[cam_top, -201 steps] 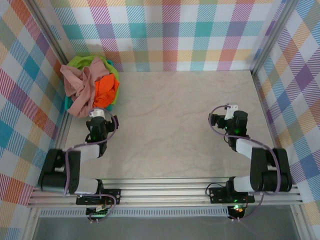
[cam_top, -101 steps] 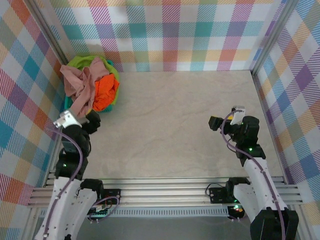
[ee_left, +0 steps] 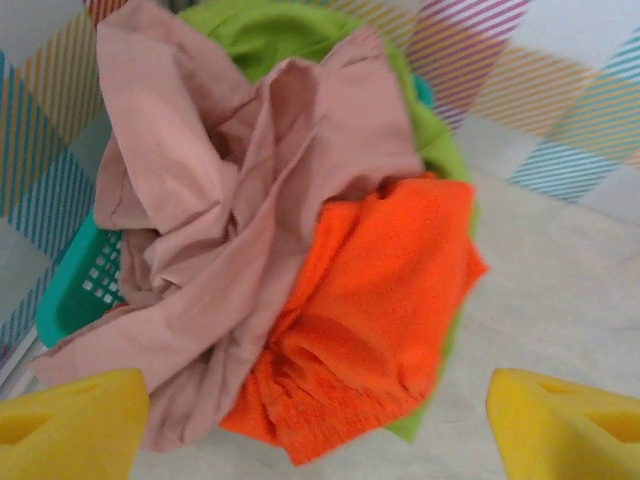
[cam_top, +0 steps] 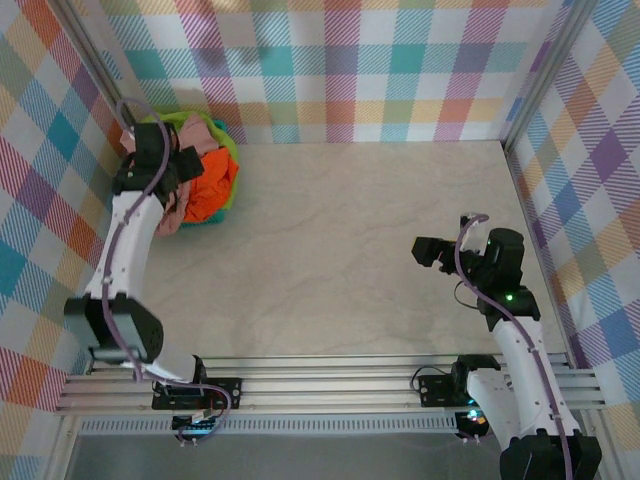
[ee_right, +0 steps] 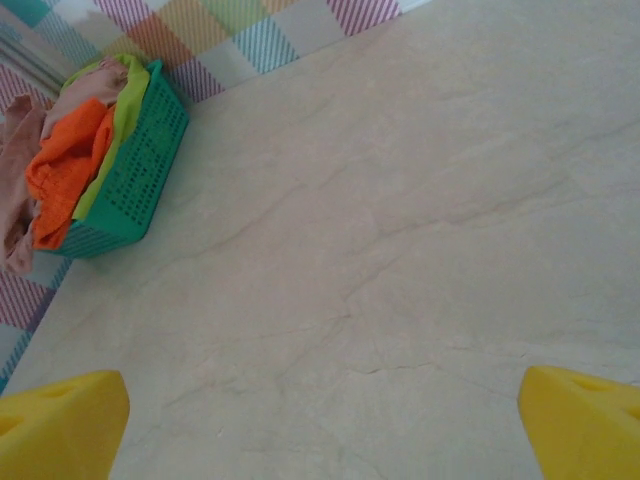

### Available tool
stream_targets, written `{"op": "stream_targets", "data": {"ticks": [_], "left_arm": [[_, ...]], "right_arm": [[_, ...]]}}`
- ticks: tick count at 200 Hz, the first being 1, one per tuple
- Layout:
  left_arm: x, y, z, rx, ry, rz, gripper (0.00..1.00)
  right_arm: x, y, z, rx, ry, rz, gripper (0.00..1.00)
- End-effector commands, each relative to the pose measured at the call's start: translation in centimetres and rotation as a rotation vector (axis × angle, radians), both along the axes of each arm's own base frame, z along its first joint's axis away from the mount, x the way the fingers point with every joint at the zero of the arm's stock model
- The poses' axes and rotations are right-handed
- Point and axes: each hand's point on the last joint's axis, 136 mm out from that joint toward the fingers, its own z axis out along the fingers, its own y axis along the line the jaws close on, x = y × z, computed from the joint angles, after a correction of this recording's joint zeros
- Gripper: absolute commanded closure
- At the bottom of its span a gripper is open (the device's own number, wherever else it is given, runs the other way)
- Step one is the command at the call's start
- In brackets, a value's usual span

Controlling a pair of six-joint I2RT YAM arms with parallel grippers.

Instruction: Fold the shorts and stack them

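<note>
Three shorts [ee_left: 250, 220] bunching in basket [ee_left: 75, 290], lime pair [ee_left: 270, 25] mostly hiding; all sitting just ahead of left gripper [ee_left: 318, 425], gaping empty.

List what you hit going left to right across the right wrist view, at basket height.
pink shorts → orange shorts → lime green shorts → teal basket → table

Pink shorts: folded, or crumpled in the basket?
Crumpled, not folded. The pink shorts lie in a wrinkled heap in the basket, partly over the orange shorts, one end hanging over the rim.
</note>
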Motion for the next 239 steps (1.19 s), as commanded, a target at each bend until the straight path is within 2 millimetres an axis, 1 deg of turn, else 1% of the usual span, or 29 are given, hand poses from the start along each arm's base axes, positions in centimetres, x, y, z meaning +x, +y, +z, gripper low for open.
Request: {"op": "stream_targets", "data": {"ticks": [1, 10, 14, 24, 51, 64, 74, 92, 106, 125, 138, 146, 149, 161, 167, 174, 189, 205, 227, 239], "left_arm": [[1.5, 2.2, -0.2, -0.035, 0.046, 0.021, 0.16], [2.4, 3.2, -1.3, -0.057, 0.078, 0.043, 0.19], [2.6, 3.6, -1.6, -0.064, 0.085, 0.051, 0.20], [3.4, 4.3, -2.9, -0.081, 0.121, 0.066, 0.22], [5.2, 4.4, -5.5, -0.102, 0.179, 0.044, 0.35], [5.6, 4.5, -6.5, -0.100, 0.208, 0.047, 0.42], [5.8, 4.8, -7.2, -0.093, 0.230, 0.049, 0.46], [6.0, 5.0, -8.3, -0.087, 0.264, 0.050, 0.58], [6.1, 5.0, -9.0, -0.090, 0.277, 0.047, 0.69], [6.1, 4.9, -9.9, -0.098, 0.298, 0.039, 0.76], [6.1, 4.7, -10.5, -0.104, 0.316, 0.034, 0.90], [6.0, 4.7, -10.7, -0.107, 0.323, 0.032, 1.00], [6.0, 4.7, -10.6, -0.104, 0.322, 0.034, 1.00], [5.9, 4.9, -9.5, -0.099, 0.298, 0.043, 1.00], [5.9, 4.9, -8.6, -0.093, 0.273, 0.046, 1.00], [5.8, 5.0, -7.0, -0.087, 0.231, 0.051, 1.00], [5.7, 5.2, -3.0, -0.074, 0.140, 0.063, 1.00], [5.3, 4.9, 2.0, -0.081, 0.032, 0.067, 1.00], [4.5, 3.9, 9.3, -0.133, -0.147, 0.050, 1.00], [4.1, 3.1, 12.8, -0.175, -0.250, 0.030, 1.00]], "right_arm": [[-0.9, 0.9, 0.8, 0.034, 0.010, 0.045, 0.00], [-1.0, 1.0, 0.8, 0.039, 0.011, 0.050, 0.01], [-1.0, 1.0, 0.8, 0.041, 0.011, 0.051, 0.00], [-1.1, 1.1, 0.9, 0.044, 0.012, 0.057, 0.00], [-1.1, 1.2, 1.2, 0.045, 0.006, 0.064, 0.00], [-1.1, 1.2, 1.4, 0.047, 0.002, 0.066, 0.00], [-1.1, 1.2, 1.3, 0.046, 0.006, 0.066, 0.00], [-1.2, 1.3, 1.3, 0.046, 0.008, 0.071, 0.01], [-1.1, 1.3, 1.1, 0.046, 0.010, 0.069, 0.01], [-1.1, 1.2, 1.0, 0.046, 0.013, 0.066, 0.00], [-1.0, 1.3, 0.9, 0.047, 0.017, 0.067, 0.00], [-1.0, 1.3, 0.9, 0.048, 0.019, 0.066, 0.01], [-0.9, 1.2, 0.9, 0.048, 0.018, 0.065, 0.00], [-0.9, 1.3, 0.9, 0.049, 0.018, 0.065, 0.00], [-0.9, 1.3, 0.9, 0.049, 0.017, 0.065, 0.01], [-0.9, 1.2, 1.0, 0.050, 0.015, 0.064, 0.01], [-0.9, 1.2, 1.1, 0.052, 0.011, 0.064, 0.01], [-0.8, 1.3, 1.3, 0.059, 0.009, 0.064, 0.01], [-0.7, 1.4, 1.5, 0.070, 0.004, 0.063, 0.00], [-0.6, 1.4, 1.5, 0.075, 0.003, 0.061, 0.00]]}}
